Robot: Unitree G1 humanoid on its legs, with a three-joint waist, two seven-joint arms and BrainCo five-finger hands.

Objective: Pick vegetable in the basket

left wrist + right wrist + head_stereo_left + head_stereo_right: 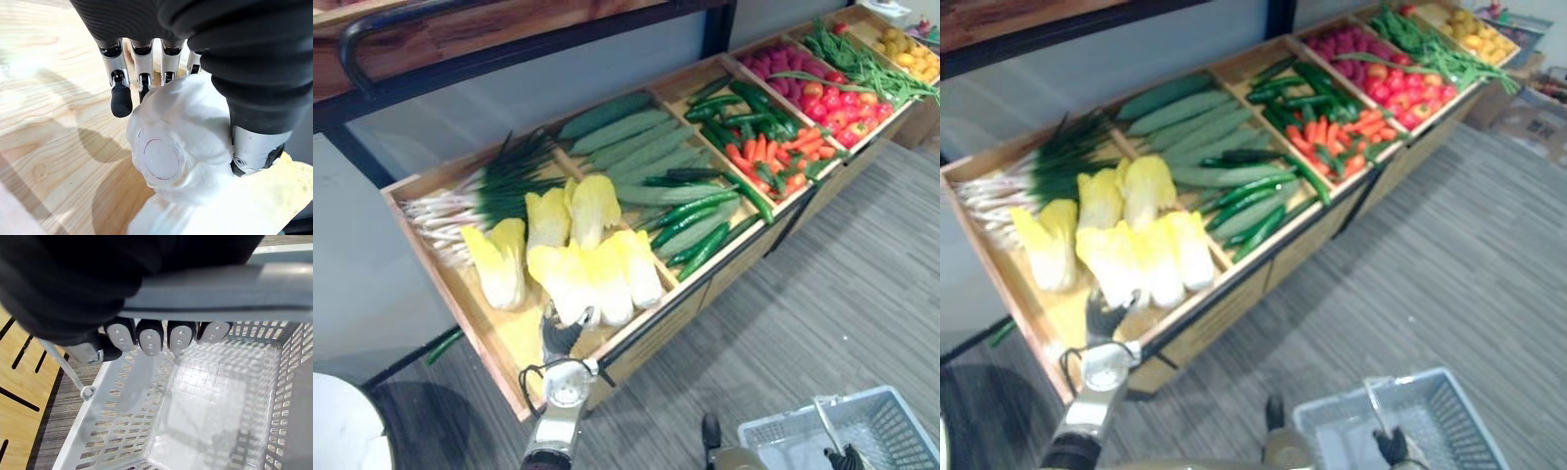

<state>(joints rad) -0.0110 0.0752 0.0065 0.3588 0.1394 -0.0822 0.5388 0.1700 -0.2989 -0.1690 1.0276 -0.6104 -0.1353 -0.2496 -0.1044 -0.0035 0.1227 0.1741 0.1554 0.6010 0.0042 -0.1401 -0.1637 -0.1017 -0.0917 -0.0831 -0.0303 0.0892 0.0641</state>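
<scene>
One cabbage (pixel 166 147) is clasped at its white butt by the left hand (pixel 142 58), fingers and thumb curled round. Judged light, leaves soft and bruisable; firm stem preferred. The basket handle (pixel 220 293) is gripped by the right hand (pixel 149 338).

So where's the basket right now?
The grey basket is at the lower right of the eye views, over the striped floor in front of the vegetable stand, its handle gripped by the right hand.
</scene>
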